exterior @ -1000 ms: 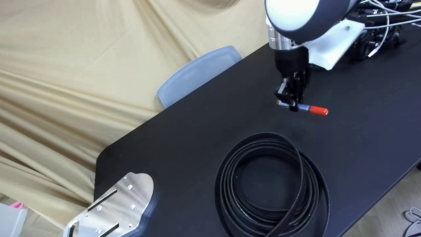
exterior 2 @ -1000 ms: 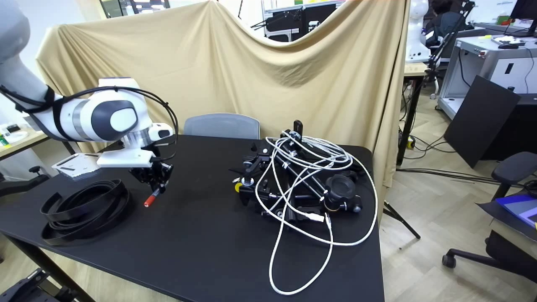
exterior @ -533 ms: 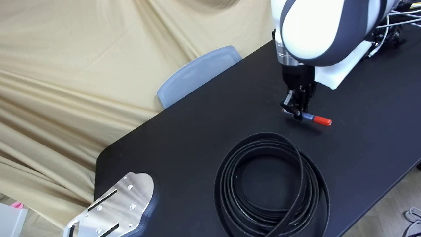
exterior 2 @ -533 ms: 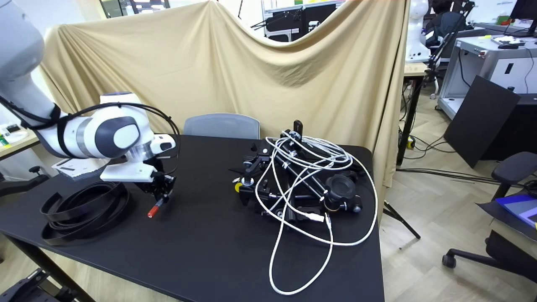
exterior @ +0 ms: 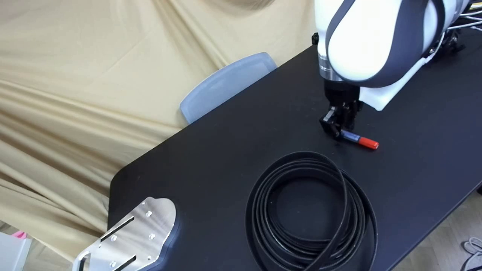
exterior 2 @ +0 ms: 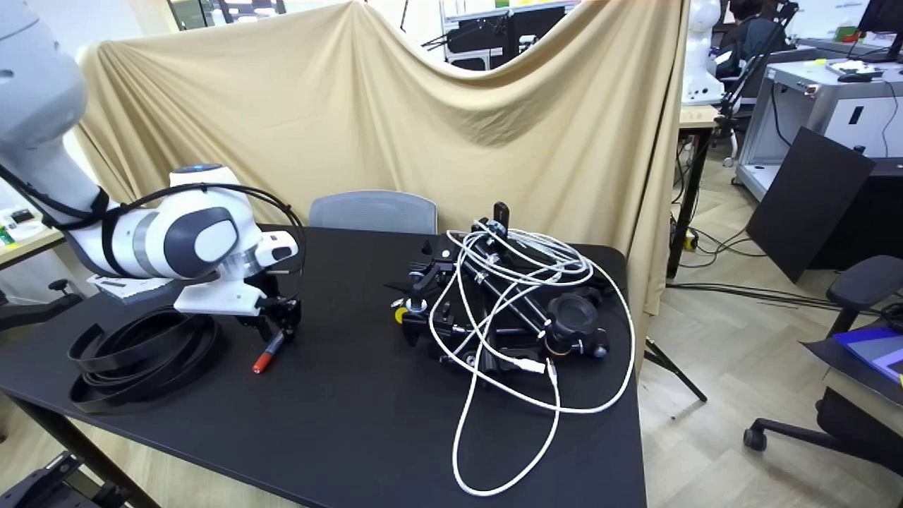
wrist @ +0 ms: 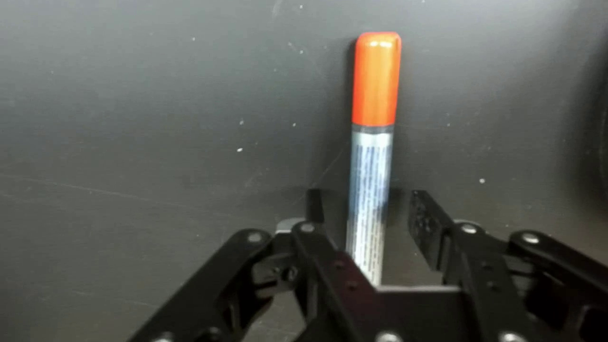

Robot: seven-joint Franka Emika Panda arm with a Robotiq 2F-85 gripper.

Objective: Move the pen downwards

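One pen lies on the surface, its red cap pointing away from the end effector. In the wrist view, the blue-grey barrel carries fine lines of print along its length; the characters are too blurred to read.

In an exterior view, read left to right: a slotted metal plate at the lower left, a chair back just beyond the edge of the surface, a cable coil seen from above, and the pen, near the coil but apart from it. In an exterior view, read left to right: the robot arm, the cable coil seen from the side as stacked bands, the pen, a pile of black hardware with white cord looped over it, and an office chair. The office chair appears in this view only. In both exterior views the end effector covers the tail of the pen, and the finger spacing cannot be judged. The wrist view shows this spacing.

End effector state: released. In the wrist view, left to right: a finger, a strip of bare surface, the barrel, a second strip of bare surface, the opposite finger. The spacing is clearly wider than the barrel; whether it is the full spread cannot be told. Neither fingertip touches the visible length of the pen.
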